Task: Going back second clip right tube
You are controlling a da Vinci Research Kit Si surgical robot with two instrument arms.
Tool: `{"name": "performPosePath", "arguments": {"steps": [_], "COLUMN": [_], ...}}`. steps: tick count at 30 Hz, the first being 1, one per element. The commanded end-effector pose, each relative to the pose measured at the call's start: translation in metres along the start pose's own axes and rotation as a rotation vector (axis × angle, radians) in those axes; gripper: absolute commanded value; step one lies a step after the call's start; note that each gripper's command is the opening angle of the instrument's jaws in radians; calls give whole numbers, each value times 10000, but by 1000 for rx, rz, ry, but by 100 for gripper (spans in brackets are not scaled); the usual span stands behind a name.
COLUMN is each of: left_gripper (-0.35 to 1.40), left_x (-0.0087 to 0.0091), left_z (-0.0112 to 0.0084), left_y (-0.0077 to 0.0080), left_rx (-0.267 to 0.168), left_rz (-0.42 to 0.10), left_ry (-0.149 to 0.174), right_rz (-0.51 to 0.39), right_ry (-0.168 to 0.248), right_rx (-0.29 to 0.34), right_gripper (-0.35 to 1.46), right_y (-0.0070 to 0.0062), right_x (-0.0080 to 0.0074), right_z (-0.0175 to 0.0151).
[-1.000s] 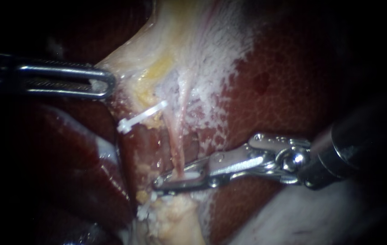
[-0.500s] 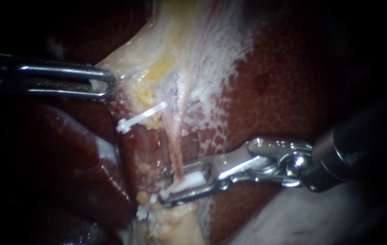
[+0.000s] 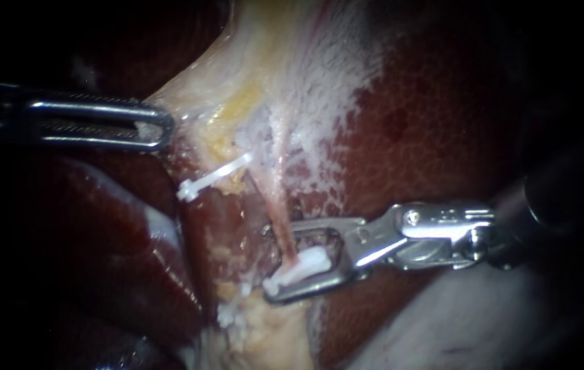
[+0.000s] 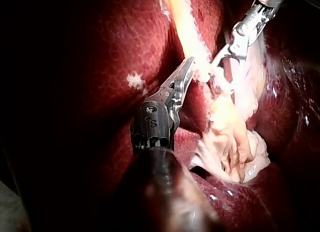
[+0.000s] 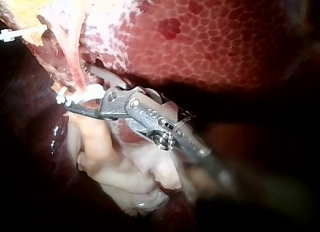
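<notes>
A thin pink tube [image 3: 275,205] runs down across the pale tissue beside the liver [image 3: 429,123]. A white clip [image 3: 300,268] sits closed across its lower end. My right instrument [image 3: 290,264] has its jaws open around that clip, which rests against the lower jaw. In the right wrist view the clip [image 5: 82,96] lies between the jaws of that instrument [image 5: 80,89]. My left instrument [image 3: 162,127] is shut on pale yellowish tissue [image 3: 189,103] and holds it out to the left. The left wrist view shows the left instrument [image 4: 189,62] gripping the same fold.
Another white clip [image 3: 213,177] lies across tissue up and left of the tube. A further white clip [image 3: 227,315] sits lower down by crumbly yellow fat [image 3: 264,336]. Dark liver lobes [image 3: 120,233] lie below the left instrument. Pale gallbladder tissue [image 5: 130,177] lies under the right instrument.
The right instrument's jaws, closed across the tube a second ago, have opened and drawn back to the right, exposing the white clip on the tube. The left instrument has held still.
</notes>
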Motion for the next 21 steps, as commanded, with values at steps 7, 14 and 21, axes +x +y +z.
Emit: {"name": "performPosePath", "arguments": {"steps": [7, 14, 21], "left_gripper": [-35, -35, -35], "left_x": [0, 0, 0], "left_z": [1, 1, 2], "left_y": [0, 0, -1], "left_rx": [-1, -1, -1], "left_rz": [0, 0, 0], "left_ry": [0, 0, 0], "right_rz": [7, 0, 25], "right_ry": [2, 1, -1], "right_rx": [-21, -26, -33], "right_gripper": [60, 60, 60], "right_y": [1, 1, 3], "right_x": [1, 2, -3], "right_z": [6, 22, 49]}}
